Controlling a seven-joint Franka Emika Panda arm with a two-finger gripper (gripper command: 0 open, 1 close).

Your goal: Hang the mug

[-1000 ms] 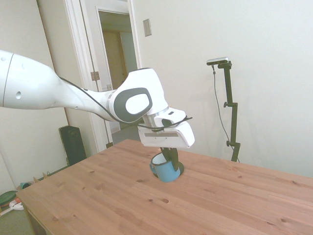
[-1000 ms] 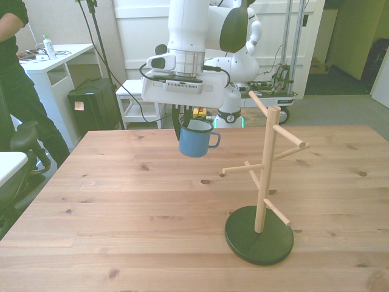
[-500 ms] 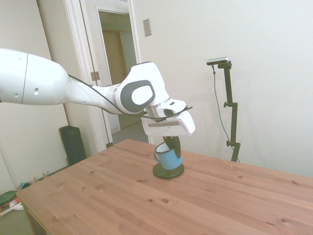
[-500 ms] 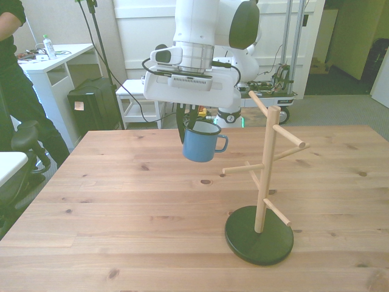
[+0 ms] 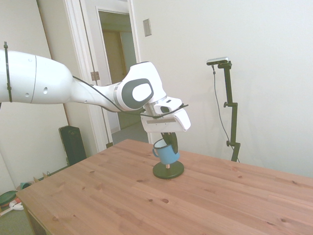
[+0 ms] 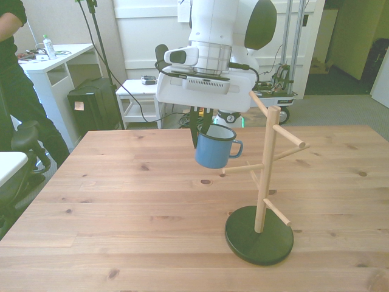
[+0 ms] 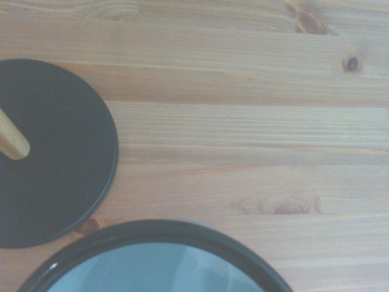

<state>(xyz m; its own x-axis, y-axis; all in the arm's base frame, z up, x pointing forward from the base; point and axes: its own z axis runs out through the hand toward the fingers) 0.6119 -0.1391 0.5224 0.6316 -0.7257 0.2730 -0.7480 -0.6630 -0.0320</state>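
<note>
Fingers of mine pinch the rim of the mug, up in the air above the counter, just beside the wooden rack. To do this well, I should go slow and slip the little handle over a peg.

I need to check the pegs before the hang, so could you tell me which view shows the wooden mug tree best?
The front view: the mug tree shows whole, with post, pegs and dark base, beside the held mug. The side view shows only its base and a bit of post below the mug. The wrist view catches part of the base.
</note>
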